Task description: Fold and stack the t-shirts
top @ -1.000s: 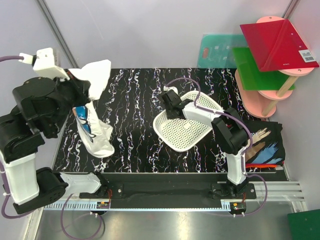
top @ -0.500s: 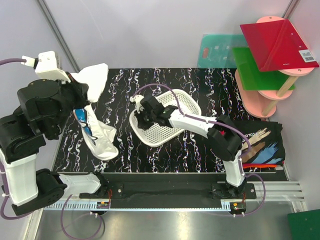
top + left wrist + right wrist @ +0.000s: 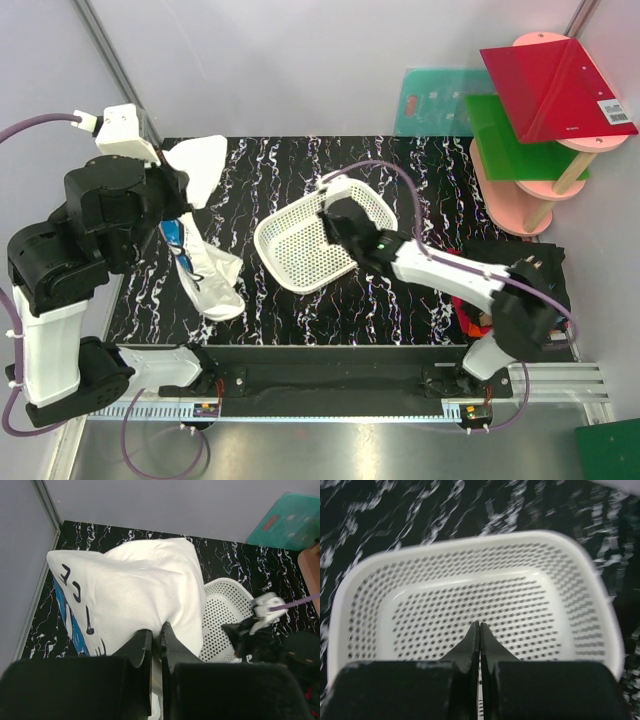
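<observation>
Table is black faux-marble with white veining, inside plain grey walls. Metal rail along the near edge. Back-right corner: teal board leaning on the wall, and a pink tiered stand carrying a red sheet and a green sheet, both glossy and flat.

Left claw is pinched on the white tee and holds it up over the table's left side. In the top view the cloth hangs limp, with its lower end bunched on the table. The left wrist view shows black lettering on the tee and blue print along its left edge.

Right claw has its fingers pressed together above the mesh basket. In the top view the basket sits tilted mid-table, with the claw above its right rim. It is white rigid plastic, a rounded rectangle, perforated all over. The right wrist view is motion-blurred.

Black tee lies at the table's right edge, mostly hidden by the right arm.
</observation>
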`<state>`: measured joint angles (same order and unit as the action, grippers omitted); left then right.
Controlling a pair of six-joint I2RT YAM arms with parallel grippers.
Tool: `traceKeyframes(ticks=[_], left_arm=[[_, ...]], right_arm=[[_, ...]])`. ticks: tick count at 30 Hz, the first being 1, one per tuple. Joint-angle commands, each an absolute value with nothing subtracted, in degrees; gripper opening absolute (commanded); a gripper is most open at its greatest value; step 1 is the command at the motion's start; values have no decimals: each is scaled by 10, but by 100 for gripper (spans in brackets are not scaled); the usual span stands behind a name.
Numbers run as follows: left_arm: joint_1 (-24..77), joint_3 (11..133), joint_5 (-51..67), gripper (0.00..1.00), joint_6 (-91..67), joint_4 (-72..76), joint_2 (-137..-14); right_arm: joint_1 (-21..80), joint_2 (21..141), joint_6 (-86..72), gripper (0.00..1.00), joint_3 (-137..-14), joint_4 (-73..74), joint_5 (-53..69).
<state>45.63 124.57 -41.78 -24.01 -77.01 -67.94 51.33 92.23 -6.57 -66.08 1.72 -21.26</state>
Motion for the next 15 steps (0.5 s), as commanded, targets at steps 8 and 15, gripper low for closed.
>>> traceKeyframes(ticks=[8, 15], left_arm=[[454, 1215, -430, 0, -237, -721, -663], [455, 1202, -438, 0, -239, -722, -657]], right_arm=[[326, 830, -140, 0, -599, 67, -415], [269, 916, -216, 0, -629, 202, -339]])
